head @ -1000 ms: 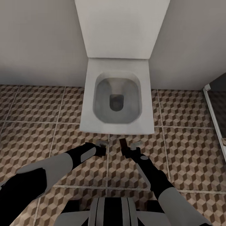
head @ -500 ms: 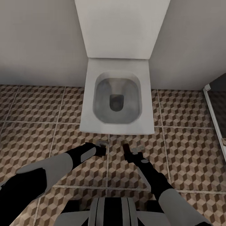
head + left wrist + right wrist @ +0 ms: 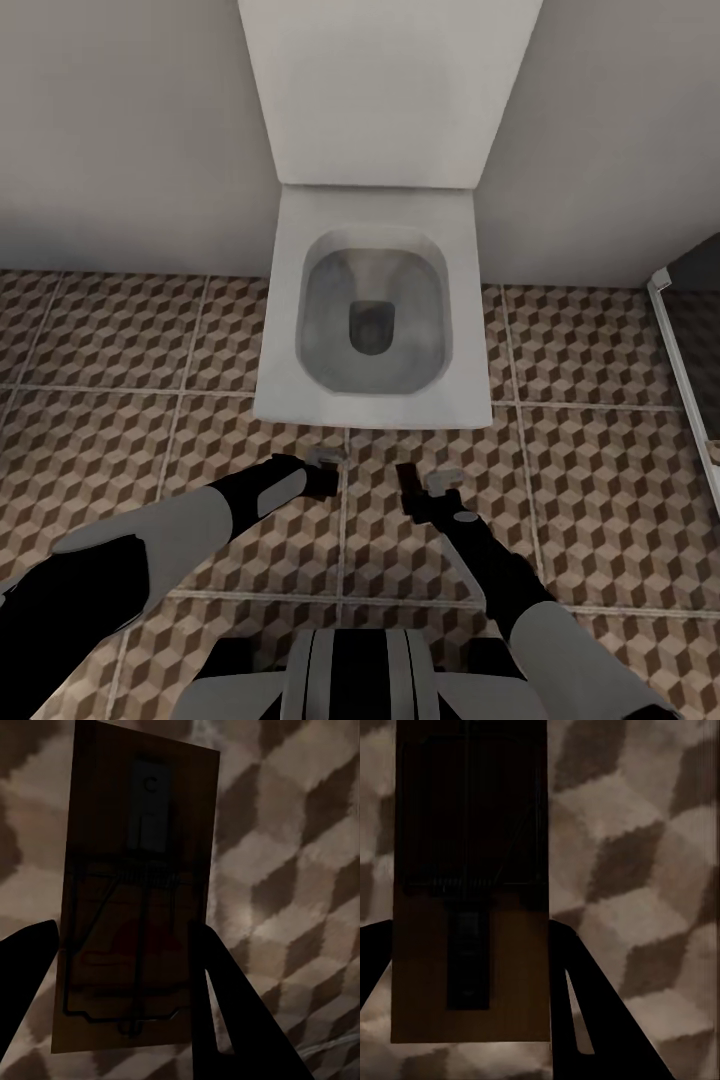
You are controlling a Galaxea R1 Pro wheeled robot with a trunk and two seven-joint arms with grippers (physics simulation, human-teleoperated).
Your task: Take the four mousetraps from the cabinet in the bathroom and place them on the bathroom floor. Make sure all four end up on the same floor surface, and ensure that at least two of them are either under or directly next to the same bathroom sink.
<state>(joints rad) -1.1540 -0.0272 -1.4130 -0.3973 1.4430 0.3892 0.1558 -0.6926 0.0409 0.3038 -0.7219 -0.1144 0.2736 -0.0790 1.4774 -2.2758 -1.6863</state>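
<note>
My left gripper hangs low over the bathroom floor, just in front of the toilet. In the left wrist view it is shut on a brown wooden mousetrap with dark wire parts, close above the cube-pattern tiles. My right gripper is beside it, shut on a second mousetrap. That trap lies flat between the dark fingers of the right gripper, near the tiles. The cabinet and the sink are out of view.
A white squarish toilet with its lid up stands against the pale wall, right ahead of both grippers. A shower panel's pale frame runs along the right edge. Tiled floor spreads to the left and right of the toilet.
My right gripper has drawn back a little towards me and sunk lower with its mousetrap. The left arm has stayed put.
</note>
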